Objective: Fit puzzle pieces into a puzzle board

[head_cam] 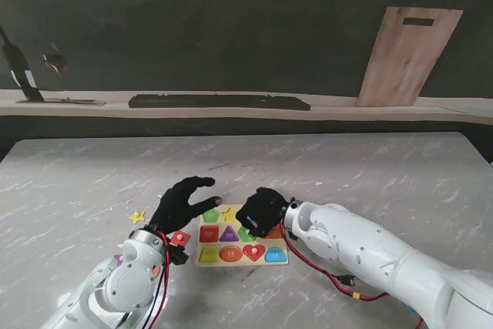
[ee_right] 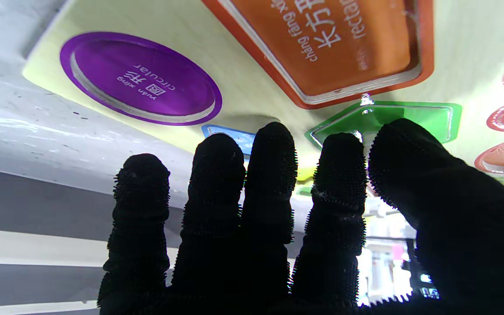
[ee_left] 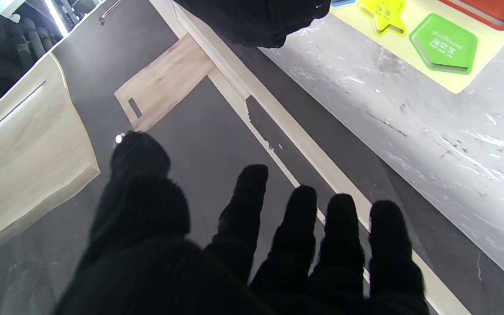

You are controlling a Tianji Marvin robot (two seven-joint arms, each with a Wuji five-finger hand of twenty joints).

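Observation:
The pale-yellow puzzle board [head_cam: 241, 263] lies near me at the middle of the table, its coloured shape slots showing. My right hand [head_cam: 263, 210] rests on its far right part. In the right wrist view the fingers [ee_right: 269, 175] are close together, thumb and index tips at a glossy green shape [ee_right: 427, 116], beside the purple circle slot [ee_right: 140, 78] and orange rectangle slot [ee_right: 335, 43]; whether anything is pinched is hidden. My left hand [head_cam: 182, 202] floats open with fingers spread at the board's far left corner. A loose yellow star [head_cam: 137, 216] and a red piece [head_cam: 179, 237] lie to the left of the board.
A purple piece [head_cam: 118, 259] peeks out beside my left forearm. Red cables [head_cam: 323, 267] trail from the right wrist. Behind the table, a ledge carries a long dark strip [head_cam: 219, 102], a leaning wooden board [head_cam: 408, 55] and a dark stand [head_cam: 19, 67].

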